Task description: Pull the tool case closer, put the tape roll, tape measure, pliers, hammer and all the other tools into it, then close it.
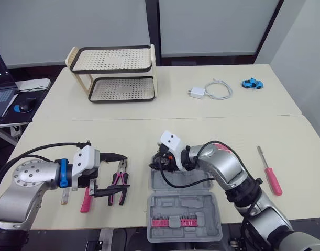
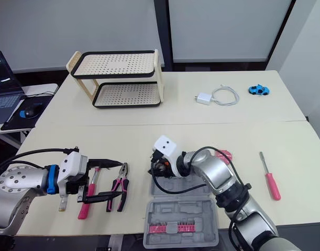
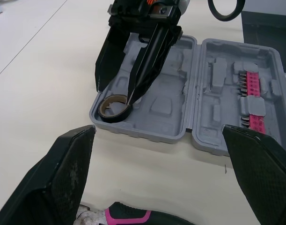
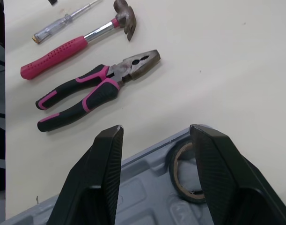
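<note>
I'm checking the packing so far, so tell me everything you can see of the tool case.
The tool case is grey moulded plastic, opened flat on the table near its front edge. The near half holds pink bit holders with bits. The far half has shaped recesses and a dark tape roll in one corner, with the open right pincer over it.

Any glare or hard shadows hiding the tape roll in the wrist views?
Left wrist view: no glare; tape roll sits in soft shade in the tool case, partly crossed by the right gripper. Right wrist view: even light, roll partly behind a finger; pliers cast only faint shadows.
</note>
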You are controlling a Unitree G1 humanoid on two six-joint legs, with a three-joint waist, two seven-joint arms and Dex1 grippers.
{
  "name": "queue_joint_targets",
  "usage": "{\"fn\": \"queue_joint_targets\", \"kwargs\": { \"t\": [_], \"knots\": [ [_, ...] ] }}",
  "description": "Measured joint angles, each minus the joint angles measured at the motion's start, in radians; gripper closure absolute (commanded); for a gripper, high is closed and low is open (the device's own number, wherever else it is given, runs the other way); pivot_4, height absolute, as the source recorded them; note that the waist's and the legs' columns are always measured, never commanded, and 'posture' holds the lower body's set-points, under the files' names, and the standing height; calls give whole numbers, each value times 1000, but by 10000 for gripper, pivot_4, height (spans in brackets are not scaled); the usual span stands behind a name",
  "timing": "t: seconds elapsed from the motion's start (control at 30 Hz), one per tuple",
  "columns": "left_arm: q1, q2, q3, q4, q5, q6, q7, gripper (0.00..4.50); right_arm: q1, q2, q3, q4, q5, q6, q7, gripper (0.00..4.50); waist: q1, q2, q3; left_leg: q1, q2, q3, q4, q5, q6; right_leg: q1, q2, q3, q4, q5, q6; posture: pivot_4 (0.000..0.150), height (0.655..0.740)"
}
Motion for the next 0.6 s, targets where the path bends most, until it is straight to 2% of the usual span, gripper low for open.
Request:
{"fn": "queue_joint_targets", "kwargs": {
  "t": [0.07, 0.13, 0.6],
  "knots": [
    [0, 0, 0, 0, 0, 0, 0, 0, 16, -14, 2, 7, -18, -54, 0, 26628, 0, 0, 0, 0, 0, 0, 0, 0, 0, 0, 0, 0, 0, 0, 0, 1500, 7400],
    [-1, 0, 0, 1, 0, 0, 0, 0, 31, -23, 3, 24, -30, -85, 0, 33195, -1, 0, 0, 0, 0, 0, 0, 0, 0, 0, 0, 0, 0, 0, 0, 1500, 7400],
    [-2, 0, 0, 9, 0, -3, -1, 0, 77, -3, 57, 175, -135, -365, -3, 33195, -2, 0, 0, 0, 0, 1, 0, 0, 0, -2, 0, 0, 3, 0, 0, 1500, 7400]
  ]
}}
